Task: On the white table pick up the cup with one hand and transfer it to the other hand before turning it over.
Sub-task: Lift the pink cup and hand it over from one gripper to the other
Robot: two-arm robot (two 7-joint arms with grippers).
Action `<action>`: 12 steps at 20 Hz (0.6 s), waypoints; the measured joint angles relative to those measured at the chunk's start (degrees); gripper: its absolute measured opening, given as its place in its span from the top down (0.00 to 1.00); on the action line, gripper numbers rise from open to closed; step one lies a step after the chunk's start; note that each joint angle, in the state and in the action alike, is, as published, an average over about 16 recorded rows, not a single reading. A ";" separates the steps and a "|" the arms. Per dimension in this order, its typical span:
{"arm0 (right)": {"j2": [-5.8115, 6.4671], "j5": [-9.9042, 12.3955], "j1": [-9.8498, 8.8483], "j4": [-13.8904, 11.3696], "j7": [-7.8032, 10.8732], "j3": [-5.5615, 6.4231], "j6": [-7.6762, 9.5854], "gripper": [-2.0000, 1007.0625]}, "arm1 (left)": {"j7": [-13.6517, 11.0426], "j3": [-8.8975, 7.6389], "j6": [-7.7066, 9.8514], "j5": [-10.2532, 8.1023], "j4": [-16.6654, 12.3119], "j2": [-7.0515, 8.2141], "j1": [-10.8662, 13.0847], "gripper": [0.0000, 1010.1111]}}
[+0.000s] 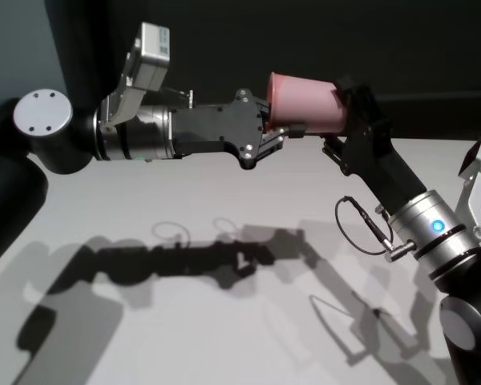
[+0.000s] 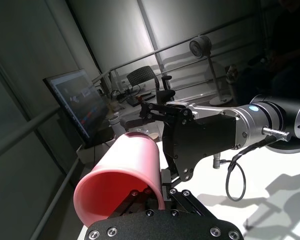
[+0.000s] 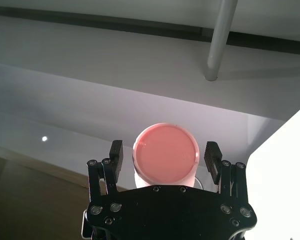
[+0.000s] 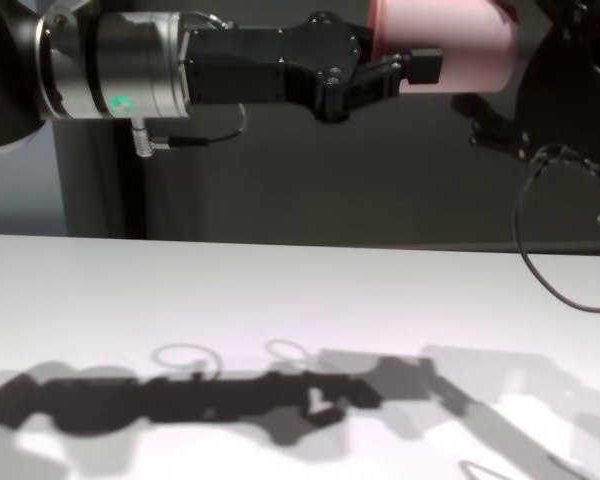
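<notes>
The salmon-pink cup [image 1: 305, 104] lies on its side in the air, high above the white table [image 1: 184, 305]. My left gripper [image 1: 280, 128] is shut on the cup's wall at the rim end, with the open mouth [image 2: 107, 192] facing that wrist. My right gripper [image 3: 164, 149] is open around the cup's base end. Its fingers [image 3: 116, 150] flank the flat base [image 3: 166, 154], with a gap on each side. The chest view shows the cup [image 4: 440, 45] at the top edge, with a left finger [image 4: 420, 65] across it.
The arms' shadows [image 1: 192, 261] fall across the tabletop below. A looped black cable [image 1: 365, 228] hangs off the right wrist. Behind the table is a dark wall.
</notes>
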 joint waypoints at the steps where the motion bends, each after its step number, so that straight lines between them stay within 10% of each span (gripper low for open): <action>1: 0.08 0.02 0.06 0.04 0.03 -0.15 -0.13 0.01 | 0.00 0.00 0.00 0.00 0.00 0.00 0.00 0.96; 12: 1.12 0.38 0.48 0.35 0.26 -1.45 -1.59 0.01 | 0.00 0.00 0.00 0.00 0.00 0.00 0.00 0.96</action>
